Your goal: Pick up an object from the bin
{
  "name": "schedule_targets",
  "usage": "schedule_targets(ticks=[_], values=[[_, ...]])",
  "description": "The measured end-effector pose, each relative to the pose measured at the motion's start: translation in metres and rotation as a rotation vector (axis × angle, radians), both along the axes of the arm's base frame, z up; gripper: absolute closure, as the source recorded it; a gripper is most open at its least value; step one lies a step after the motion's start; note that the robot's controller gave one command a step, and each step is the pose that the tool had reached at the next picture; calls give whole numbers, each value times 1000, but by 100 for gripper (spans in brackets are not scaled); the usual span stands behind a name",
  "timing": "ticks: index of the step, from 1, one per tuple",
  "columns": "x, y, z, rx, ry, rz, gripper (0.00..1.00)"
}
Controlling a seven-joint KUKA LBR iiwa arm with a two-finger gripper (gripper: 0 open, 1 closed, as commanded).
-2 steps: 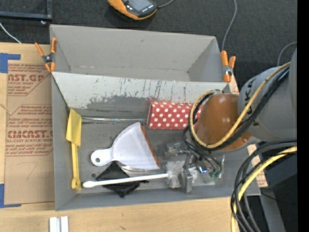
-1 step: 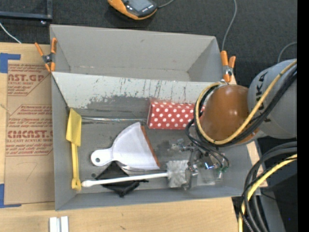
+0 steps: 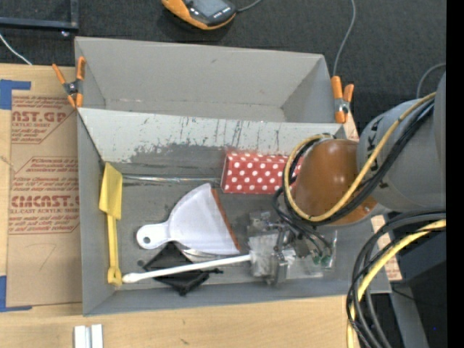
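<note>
Gripper [image 3: 278,258] low in the bin's [image 3: 203,71] lower right corner, at the right end of a white stick [image 3: 188,267] beside a white scoop [image 3: 199,220]; open or closed, cannot tell.

Grey metal bin [image 3: 145,133], matt; its rear wall at upper centre is scratched and worn to a paler, rougher finish. At left, a yellow spatula-like tool [image 3: 112,201] of smooth plastic is seen. The white scoop [image 3: 192,223] and white rod [image 3: 188,267] at lower centre appear as smooth, faintly glossy plastic. The red white-dotted box [image 3: 255,172] looks matt, paper-covered. The orange-brown wrist cover [image 3: 330,180] at right is glossy.
</note>
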State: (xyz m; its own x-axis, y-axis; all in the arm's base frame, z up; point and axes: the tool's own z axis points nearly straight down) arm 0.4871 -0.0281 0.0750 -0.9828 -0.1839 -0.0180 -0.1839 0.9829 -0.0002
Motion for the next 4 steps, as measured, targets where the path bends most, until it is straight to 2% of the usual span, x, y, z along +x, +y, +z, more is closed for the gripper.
schedule_targets(ticks=[1, 2, 4], values=[[-1, 1, -2, -1, 1, -45, 0], [0, 0, -1, 0, 1, 0, 100], [-2, 0, 4, 0, 7, 0, 100]])
